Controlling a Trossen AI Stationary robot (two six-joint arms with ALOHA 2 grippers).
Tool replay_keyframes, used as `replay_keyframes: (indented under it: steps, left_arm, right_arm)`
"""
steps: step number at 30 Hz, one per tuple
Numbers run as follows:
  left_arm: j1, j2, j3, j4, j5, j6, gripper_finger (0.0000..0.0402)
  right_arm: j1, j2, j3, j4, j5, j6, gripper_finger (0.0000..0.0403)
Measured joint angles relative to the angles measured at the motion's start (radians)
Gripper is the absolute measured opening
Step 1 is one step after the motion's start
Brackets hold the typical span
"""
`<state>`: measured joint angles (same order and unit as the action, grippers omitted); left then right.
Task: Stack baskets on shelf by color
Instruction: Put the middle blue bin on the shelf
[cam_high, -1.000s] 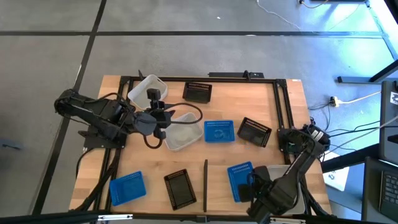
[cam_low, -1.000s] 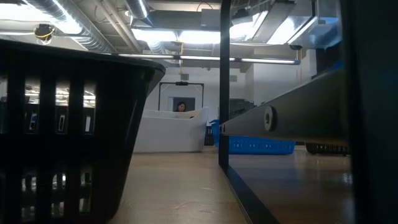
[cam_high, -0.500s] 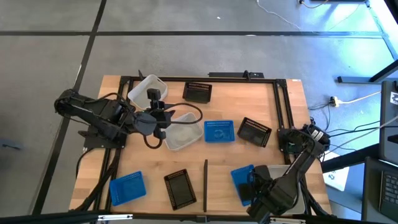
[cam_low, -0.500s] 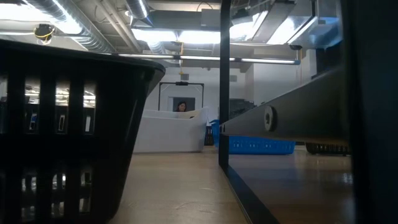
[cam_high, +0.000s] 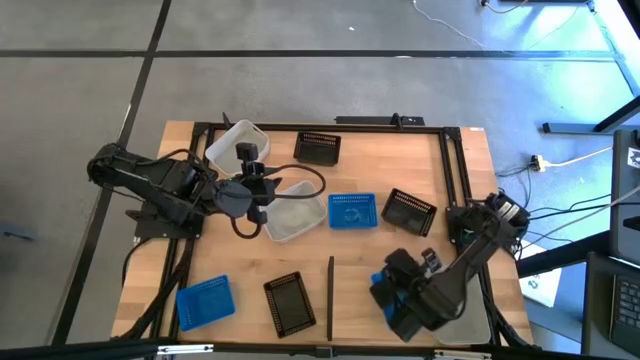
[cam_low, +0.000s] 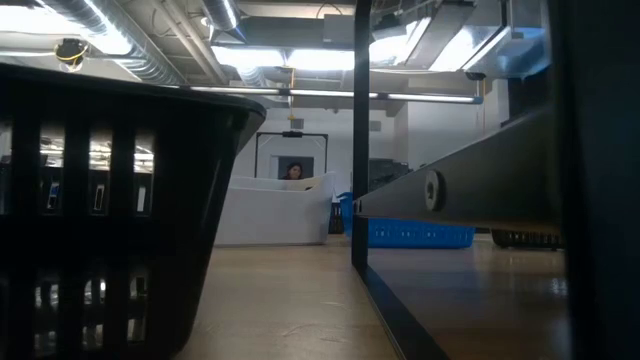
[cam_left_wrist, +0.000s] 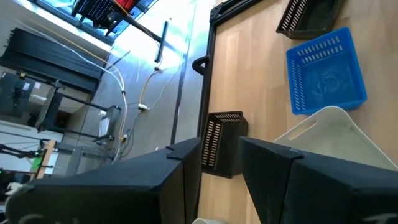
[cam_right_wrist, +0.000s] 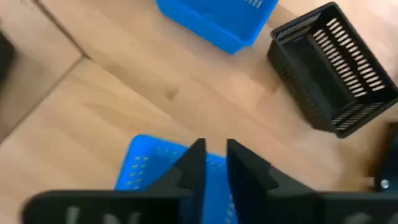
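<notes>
Right claw (cam_right_wrist: 211, 163) hangs over a blue basket (cam_right_wrist: 155, 165) on the shelf (cam_right_wrist: 93, 124), fingers nearly together, gripping nothing I can see. Left claw (cam_left_wrist: 214, 168) waits open by white baskets (cam_high: 290, 215). A rim snag could drag the basket askew.

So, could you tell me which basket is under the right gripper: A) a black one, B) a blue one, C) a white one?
B: the right gripper hangs over a blue basket, and the high view also shows blue beneath it.
</notes>
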<state>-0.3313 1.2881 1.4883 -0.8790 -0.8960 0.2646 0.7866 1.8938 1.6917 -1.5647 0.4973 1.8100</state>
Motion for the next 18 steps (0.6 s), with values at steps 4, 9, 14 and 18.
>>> replay_keyframes:
  steps: [4, 9, 14, 18]
  left_arm:
    - [0.0, 0.0, 0.0, -0.002, 0.0, 0.0, 0.0102]
    - [0.0, 0.0, 0.0, -0.002, 0.088, -0.01, 0.0102]
    - [0.019, -0.025, 0.001, 0.001, 0.341, -0.048, 0.0102]
    - [0.039, -0.055, -0.001, -0.007, 0.463, -0.092, 0.0102]
  right_arm:
    - [-0.035, 0.0, -0.031, 0.067, 0.008, -0.059, 0.0007]
    - [-0.075, 0.001, -0.031, 0.189, 0.059, -0.212, 0.0002]
    - [-0.104, 0.001, -0.031, 0.221, 0.022, -0.344, 0.0002]
    - [-0.129, 0.001, -0.031, 0.233, -0.032, -0.473, 0.0001]
